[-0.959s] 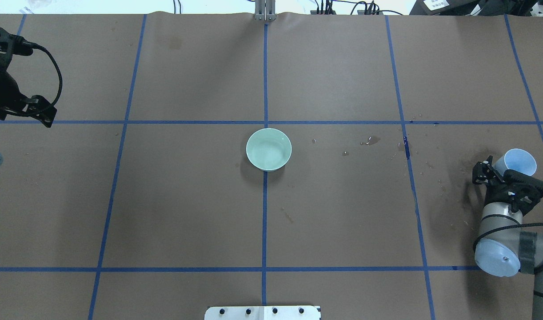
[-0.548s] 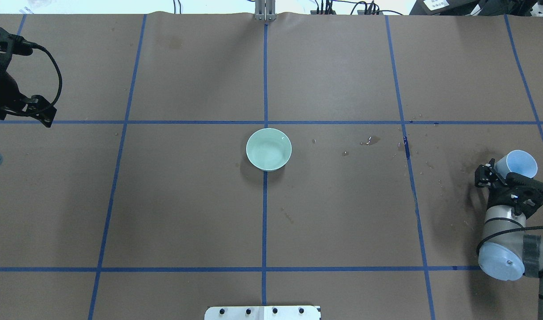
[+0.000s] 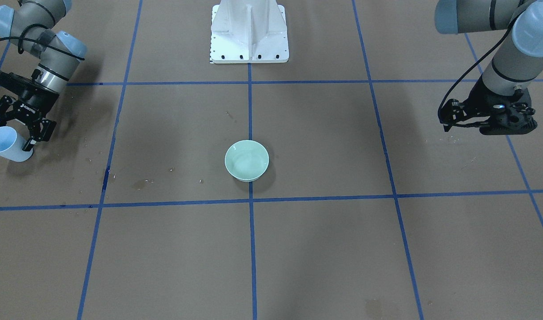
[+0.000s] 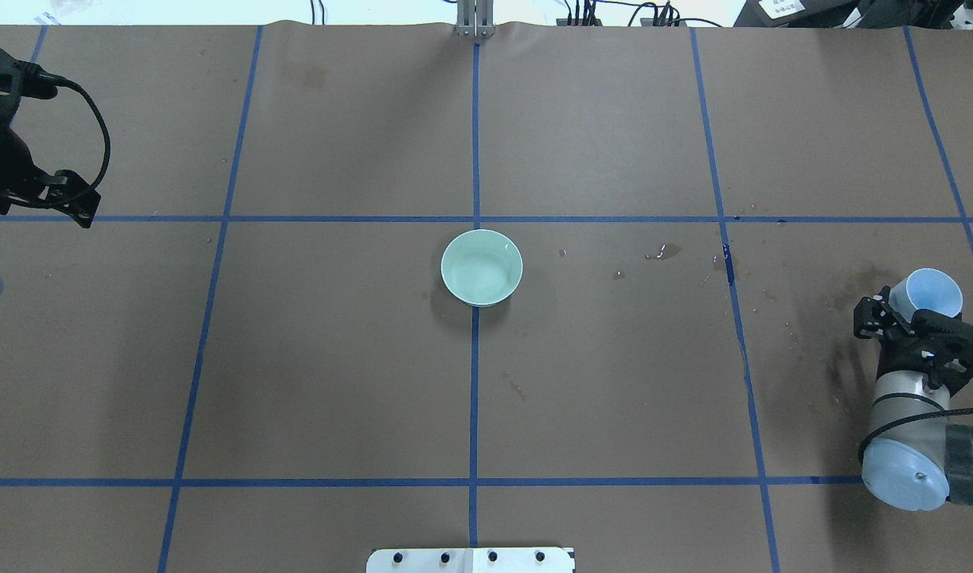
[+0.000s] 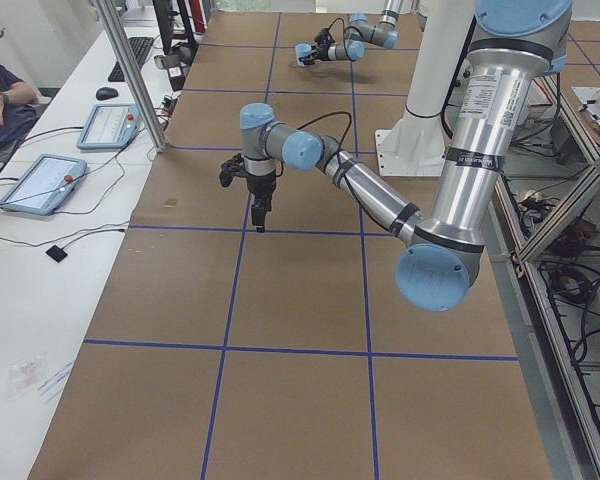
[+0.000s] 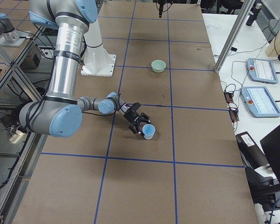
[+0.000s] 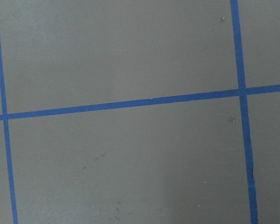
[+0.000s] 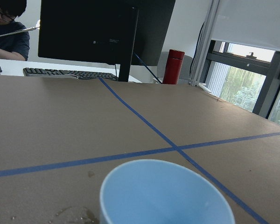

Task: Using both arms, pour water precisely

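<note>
While my right hand [image 4: 899, 313] is open at the blue cup [image 4: 924, 293] far right of the green bowl [image 4: 482, 267] (water unseen), a hasty carry could spill; left hand [image 3: 488, 121], far opposite: cannot tell.

The right gripper [image 3: 13, 133] carries white lettering on its black body that looks like "ROBOTIQ". The print on the arms' grey tubes is too small to read.

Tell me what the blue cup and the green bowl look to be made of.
The blue cup: likely plastic, matte, even pale colour with a thin rim. The green bowl: probably glazed ceramic; it looks glossy, with small highlights on its inner wall, though smooth plastic can't be excluded.
</note>
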`<control>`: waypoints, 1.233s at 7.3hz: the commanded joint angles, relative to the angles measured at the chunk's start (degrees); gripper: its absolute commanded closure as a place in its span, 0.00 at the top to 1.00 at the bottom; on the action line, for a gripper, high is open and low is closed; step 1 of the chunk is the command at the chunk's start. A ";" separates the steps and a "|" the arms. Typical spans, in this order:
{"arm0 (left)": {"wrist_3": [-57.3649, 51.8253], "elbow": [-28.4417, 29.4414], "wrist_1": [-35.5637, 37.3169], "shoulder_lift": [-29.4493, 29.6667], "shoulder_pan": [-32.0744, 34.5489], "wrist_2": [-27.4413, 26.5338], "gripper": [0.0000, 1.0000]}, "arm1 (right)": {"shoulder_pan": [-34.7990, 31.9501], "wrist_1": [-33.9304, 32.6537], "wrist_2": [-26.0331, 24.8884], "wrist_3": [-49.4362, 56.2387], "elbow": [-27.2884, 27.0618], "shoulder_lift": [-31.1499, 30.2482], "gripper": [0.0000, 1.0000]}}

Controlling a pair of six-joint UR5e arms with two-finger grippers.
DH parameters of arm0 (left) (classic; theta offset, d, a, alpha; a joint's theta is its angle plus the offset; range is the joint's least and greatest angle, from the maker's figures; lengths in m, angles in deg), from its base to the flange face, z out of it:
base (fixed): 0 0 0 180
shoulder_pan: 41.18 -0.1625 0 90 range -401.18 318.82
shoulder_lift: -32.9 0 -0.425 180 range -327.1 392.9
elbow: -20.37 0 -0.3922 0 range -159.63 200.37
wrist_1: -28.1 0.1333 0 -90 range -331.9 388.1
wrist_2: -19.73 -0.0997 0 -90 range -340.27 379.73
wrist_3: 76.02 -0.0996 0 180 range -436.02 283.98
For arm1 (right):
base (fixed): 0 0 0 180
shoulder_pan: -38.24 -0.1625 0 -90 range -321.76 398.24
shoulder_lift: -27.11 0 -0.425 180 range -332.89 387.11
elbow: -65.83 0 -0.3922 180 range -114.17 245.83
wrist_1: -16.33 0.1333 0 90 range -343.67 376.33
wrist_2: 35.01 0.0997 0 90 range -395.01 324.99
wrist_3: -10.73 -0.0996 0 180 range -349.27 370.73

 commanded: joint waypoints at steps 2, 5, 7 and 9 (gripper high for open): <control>-0.18 0.30 0.01 0.04 0.00 -0.01 1.00 | 2.39 -3.66 0.73 -2.69 -1.89 -0.50 0.99; -0.18 0.21 0.01 0.04 0.00 -0.01 1.00 | 4.32 -9.78 2.83 -4.09 -6.35 -0.94 0.99; -0.18 0.21 0.01 0.04 0.00 -0.01 1.00 | 6.43 -21.62 6.25 -5.86 -15.98 -0.86 0.99; -0.26 0.39 0.01 0.04 0.00 -0.01 1.00 | 7.58 -32.78 9.24 -5.43 -26.71 0.28 0.99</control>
